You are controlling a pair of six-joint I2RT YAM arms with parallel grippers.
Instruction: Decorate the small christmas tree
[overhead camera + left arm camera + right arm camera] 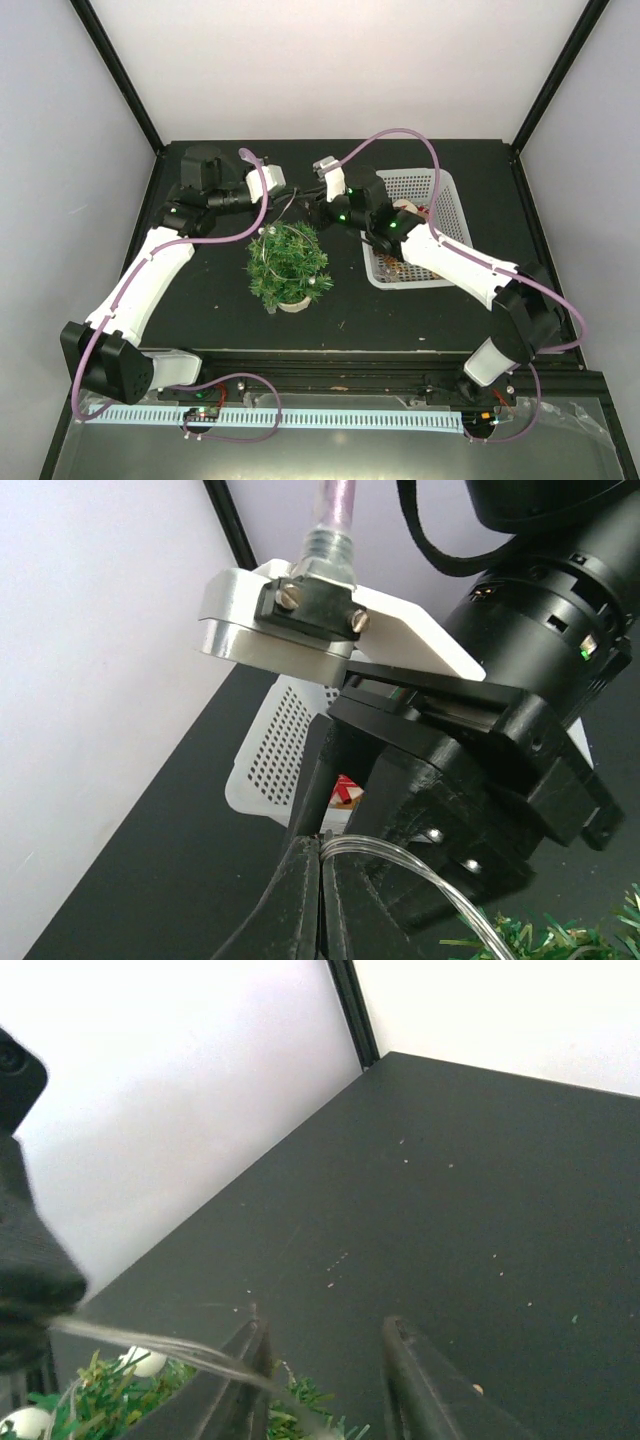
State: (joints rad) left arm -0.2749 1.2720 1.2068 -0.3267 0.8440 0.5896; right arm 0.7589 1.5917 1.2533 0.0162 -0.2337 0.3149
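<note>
The left gripper is clenched, its two matte black fingers pressed flat together on a clear plastic strand, a thin glossy filament that leaves the seam between them and curves off to the right. Directly in front of it sits the blocky black housing of the right arm's wrist, studded with small screws. The right gripper is released: its smooth black fingers stand apart with bare table between them, and the same translucent strand runs slantwise across the face of one finger; whether it touches that finger cannot be told. Below and beside these fingers are green needle tips and small white balls, round and matte. The small christmas tree stands upright near the middle of the table, bushy and bristly on a pale round base, just in front of both grippers. The table is dull black and faintly speckled. To the tree's right lies a white basket, rectangular, its plastic walls perforated in a fine grid, with something red inside.
</note>
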